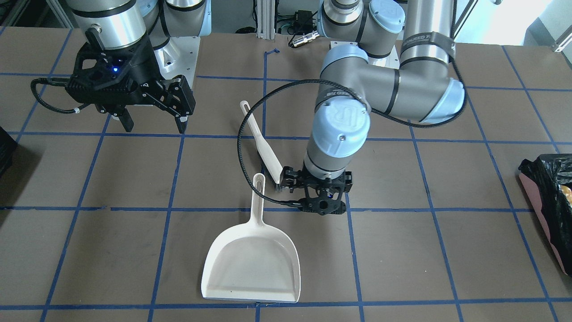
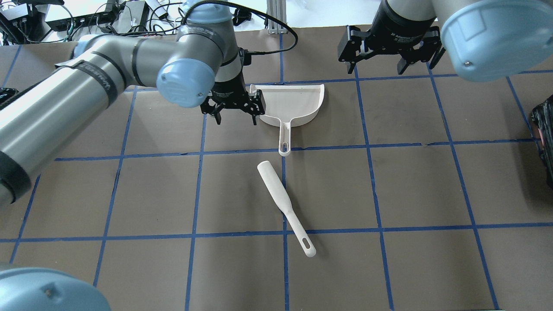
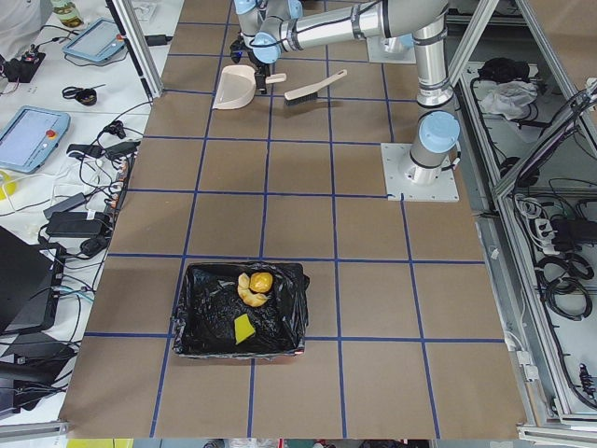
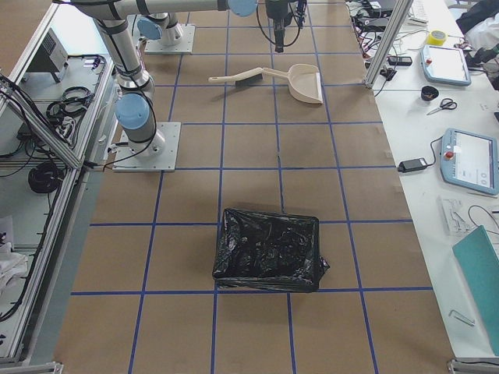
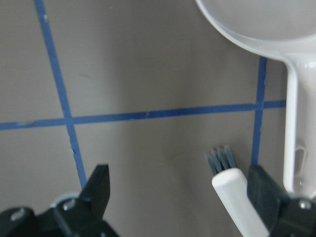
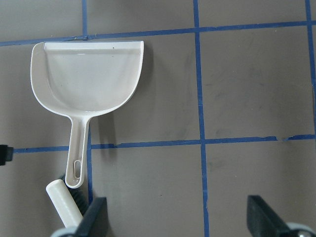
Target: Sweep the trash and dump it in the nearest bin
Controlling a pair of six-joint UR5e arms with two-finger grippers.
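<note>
The trash lies inside the bin [image 3: 187, 322], a black-bag-lined container at the table's end on my left: an orange-brown lump [image 3: 260, 280], a pale chunk [image 3: 246, 295] and a yellow wedge [image 3: 243, 329]. The bin's pink side [image 1: 543, 210] shows at the front view's right edge. A white dustpan [image 2: 296, 101] lies empty on the table, and a white brush [image 2: 281, 198] lies near its handle. My left gripper [image 2: 235, 113] is open and empty, low over the table beside the dustpan. My right gripper [image 2: 380, 65] is open and empty, held higher up.
A second black-bag-lined container [image 4: 269, 249] stands at the table's end on my right; its edge shows in the overhead view [image 2: 545, 138]. The brown table [image 2: 389, 185] has a blue tape grid. Arm bases stand at the robot's side.
</note>
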